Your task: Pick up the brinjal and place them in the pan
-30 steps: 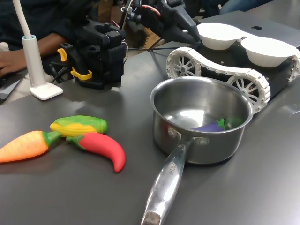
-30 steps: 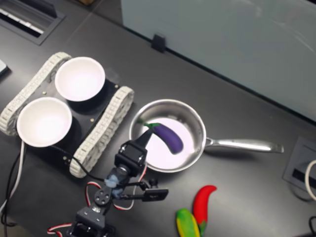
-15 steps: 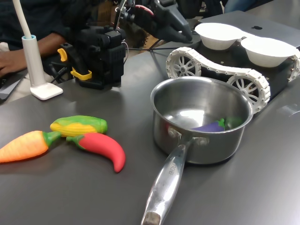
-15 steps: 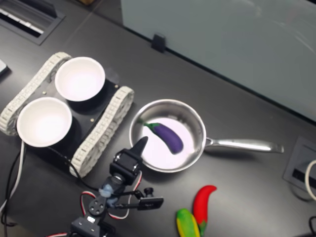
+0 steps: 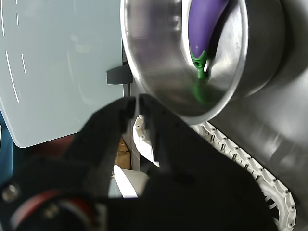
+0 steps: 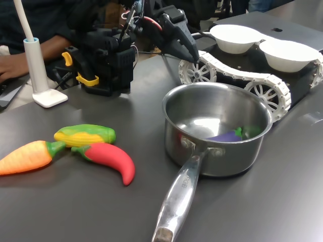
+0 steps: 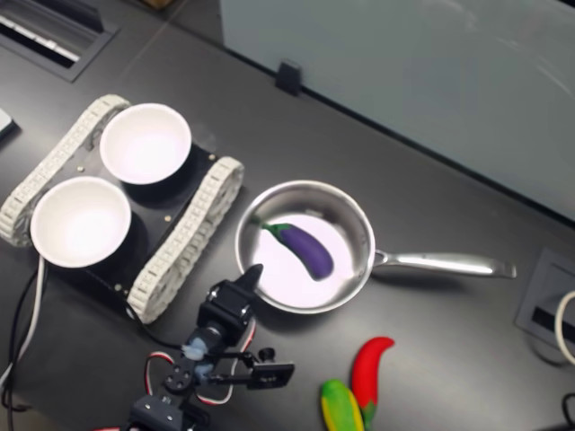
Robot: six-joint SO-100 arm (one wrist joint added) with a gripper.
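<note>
The purple brinjal [image 7: 305, 250] with its green cap lies inside the steel pan [image 7: 360, 226], free of the gripper. In the first exterior view only its end [image 6: 227, 136] shows above the pan wall [image 6: 222, 156]. The wrist view shows the brinjal [image 5: 204, 19] resting on the pan floor behind the near wall [image 5: 159, 57]. My gripper [image 7: 254, 271] is outside the pan, just off its rim on the arm's side. It is nearly level, tipped slightly down, beside the tracked vehicle in the first exterior view [image 6: 194, 55]. Its dark fingers [image 5: 137, 103] are shut with nothing between them.
A tracked vehicle [image 6: 237, 75] carrying two white bowls [image 6: 234, 38] [image 6: 287, 53] stands behind the pan. A red chili [image 6: 111, 157], a corn cob [image 6: 86, 134] and a carrot [image 6: 25, 157] lie at the first exterior view's left. A white lamp base [image 6: 43, 75] and a person's arm [image 6: 30, 55] are at the back.
The gripper has drawn back from over the pan toward the arm's base and dipped lower. The brinjal stays put in the pan.
</note>
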